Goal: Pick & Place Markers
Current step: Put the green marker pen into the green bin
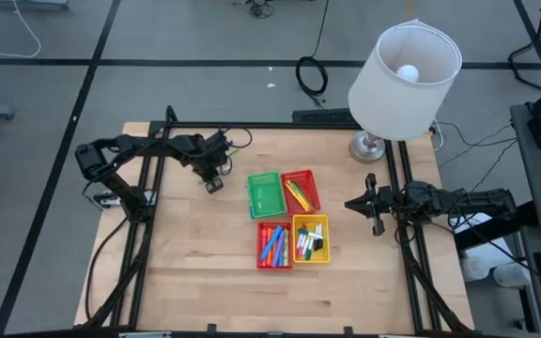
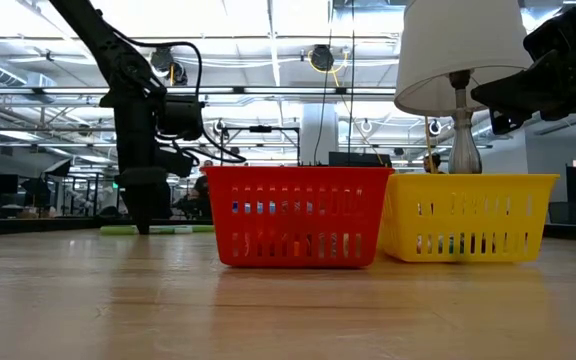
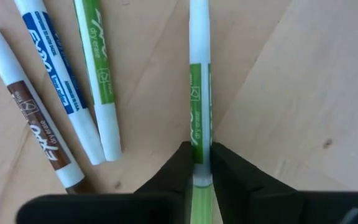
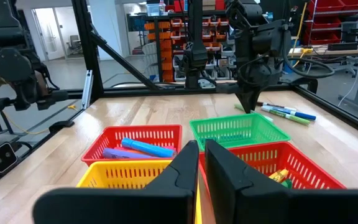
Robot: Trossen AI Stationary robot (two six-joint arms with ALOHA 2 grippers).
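Note:
My left gripper (image 3: pixel 201 163) stands fingers-down over the table's far left part (image 1: pixel 213 180), shut on a green-and-white marker (image 3: pixel 199 93). Three loose markers lie flat on the wood beside it: a brown one (image 3: pixel 36 124), a blue one (image 3: pixel 61 81) and a green one (image 3: pixel 98 74). The right wrist view shows them as a small group (image 4: pixel 286 113) behind the green basket. More markers lie in the red basket (image 1: pixel 273 244), the yellow basket (image 1: pixel 310 238) and the far red basket (image 1: pixel 300 191). My right gripper (image 4: pixel 201 163) hovers shut to the right of the baskets (image 1: pixel 375 208). My left gripper pinches the green marker between its two fingers (image 3: pixel 173 168) on the barrel near its light-green end (image 3: pixel 199 155). It comes from above, pointing down, as the low view (image 2: pixel 146 205) shows. The marker's white end runs out ahead over the wood; whether it is lifted I cannot tell.
The green basket (image 1: pixel 264 193) holds nothing I can see. A table lamp (image 1: pixel 404 70) stands at the far right corner. Black frame rails (image 1: pixel 144 235) run along both sides. Bare wood lies on the near half of the table (image 1: pixel 205 282).

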